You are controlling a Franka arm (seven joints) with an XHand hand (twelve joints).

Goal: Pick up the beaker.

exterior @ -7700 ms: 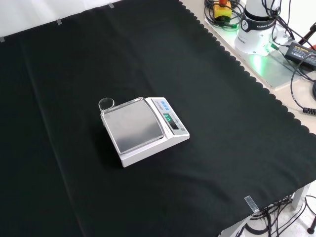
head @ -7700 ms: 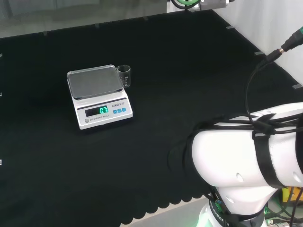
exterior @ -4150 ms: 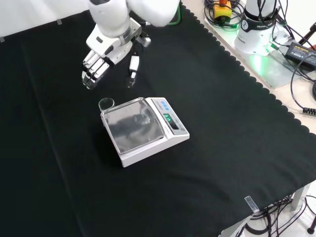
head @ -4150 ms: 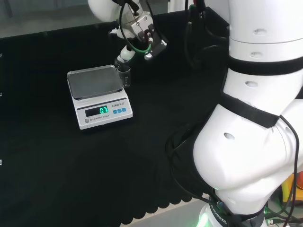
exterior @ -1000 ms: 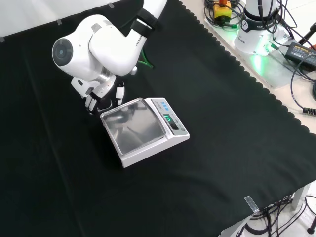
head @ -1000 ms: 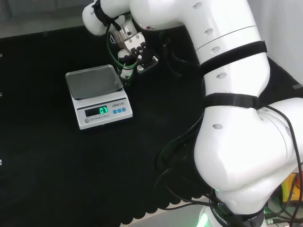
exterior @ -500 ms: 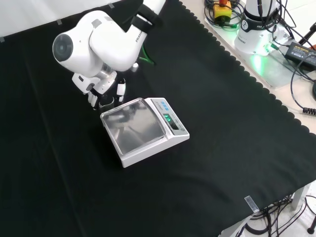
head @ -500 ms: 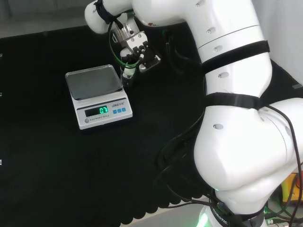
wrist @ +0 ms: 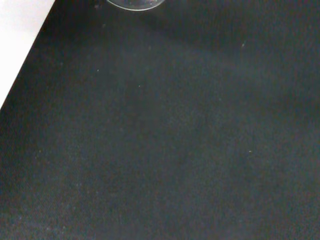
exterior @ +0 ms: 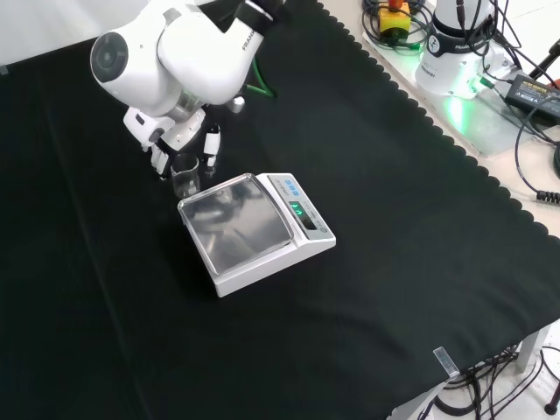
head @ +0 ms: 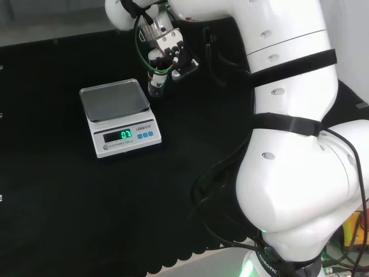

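Observation:
The small clear glass beaker (exterior: 185, 181) stands upright beside the far corner of the scale's pan, just under my hand (exterior: 184, 133). My fingers (exterior: 210, 145) are curled down on both sides of it and pinch its upper part. In the head view the hand (head: 166, 49) hangs to the right of the pan with the beaker (head: 155, 92) at its fingertips, partly hidden by them. Whether the beaker's base touches the cloth I cannot tell. The wrist view catches the beaker's round base (wrist: 134, 4) close up, over black cloth.
A white electronic scale (exterior: 262, 236) with a steel pan (head: 113, 99) and a lit green display sits mid-cloth, touching distance from the beaker. Its white edge (wrist: 15, 40) appears in the wrist view. Cables and the arm's base (exterior: 455, 44) lie off the cloth's scalloped edge.
The arm came in from above and lowered the hand onto the beaker. Over the last second the fingers closed on it and the hand rose a little, away from the pan.

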